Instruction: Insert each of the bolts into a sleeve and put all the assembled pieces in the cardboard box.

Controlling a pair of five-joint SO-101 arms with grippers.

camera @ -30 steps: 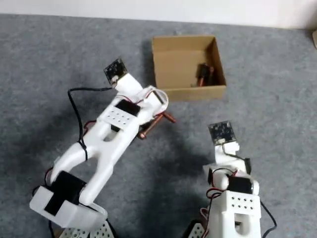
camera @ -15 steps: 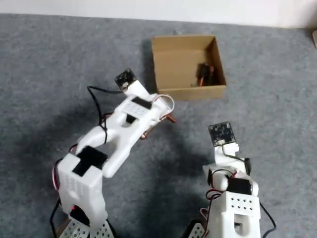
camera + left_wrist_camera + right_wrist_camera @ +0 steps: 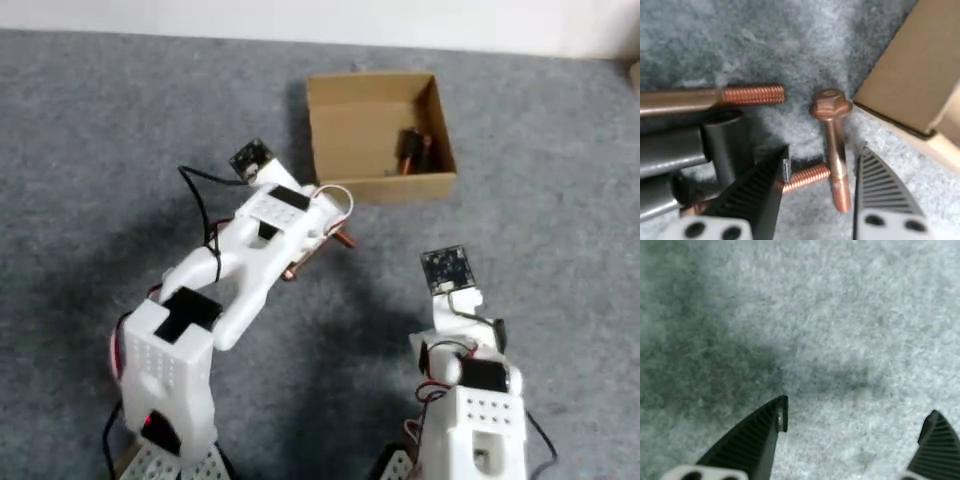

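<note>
Box point(image 3: 385, 187): open cardboard, on grey carpet point(image 3: 100, 120). One assembled piece point(image 3: 415, 150), dark with a copper part, lies inside against the wall farthest from the left arm.

Left arm point(image 3: 255, 245): stretched toward the box, its wrist just short of the box's near wall.

Left gripper point(image 3: 822, 160): jaws spread, holding nothing, low over the carpet just beside a box corner. A bolt point(image 3: 834, 145) lies flat between the two fingers, flanged hex head pointing away from the gripper, head close to the box wall but not touching it. Whether either finger touches the bolt cannot be told.

Second bolt point(image 3: 807, 176): threaded end crosses against the first bolt's shank; its middle is hidden behind a finger.

Third bolt point(image 3: 752, 94): threaded tip lies farther from the box than the first. It runs into a smooth brown length; whether that is a sleeve or its own shank cannot be told.

Dark sleeve point(image 3: 725, 137): open end showing, beside the third bolt, on the side away from the box. More dark tubes point(image 3: 667, 152) lie beyond it.

Right arm point(image 3: 465, 375): well apart from the box, out from its near wall.

Right gripper point(image 3: 857, 420): jaws wide apart, empty, over bare carpet.
</note>
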